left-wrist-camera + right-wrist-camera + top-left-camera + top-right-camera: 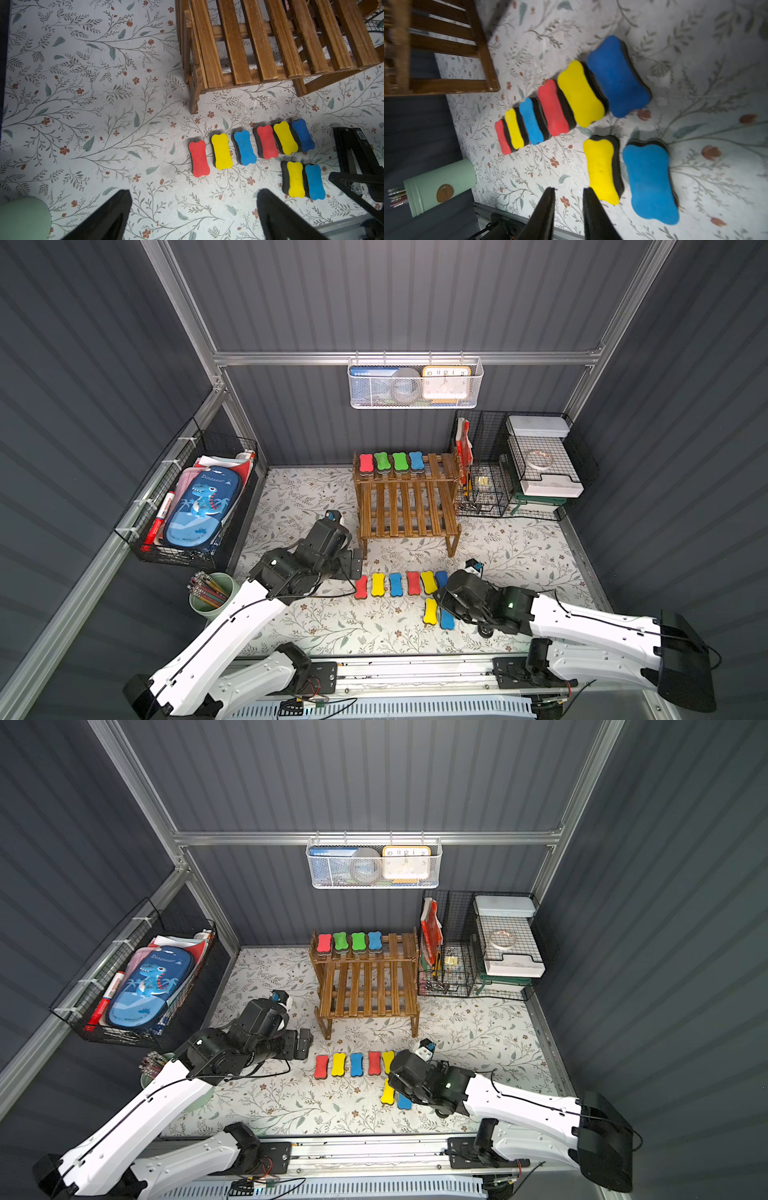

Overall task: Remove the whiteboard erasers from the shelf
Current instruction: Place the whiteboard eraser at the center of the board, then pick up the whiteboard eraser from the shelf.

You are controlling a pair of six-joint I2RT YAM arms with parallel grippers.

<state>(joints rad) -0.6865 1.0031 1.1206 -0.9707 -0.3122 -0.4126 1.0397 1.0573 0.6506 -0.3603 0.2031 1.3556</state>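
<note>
The wooden slat shelf stands at the back middle. Several whiteboard erasers line its top tier: red, two green and blue. Its lower tier is bare. Several more erasers lie in a row on the floral floor, with a yellow one and a blue one in front of that row. My left gripper hovers open left of the row, holding nothing. My right gripper hangs beside the front yellow eraser, jaws a little apart with nothing between them.
A green pencil cup stands front left. A black wire basket with a dinosaur case hangs on the left wall. Black wire racks fill the back right corner. A white mesh basket hangs above the shelf.
</note>
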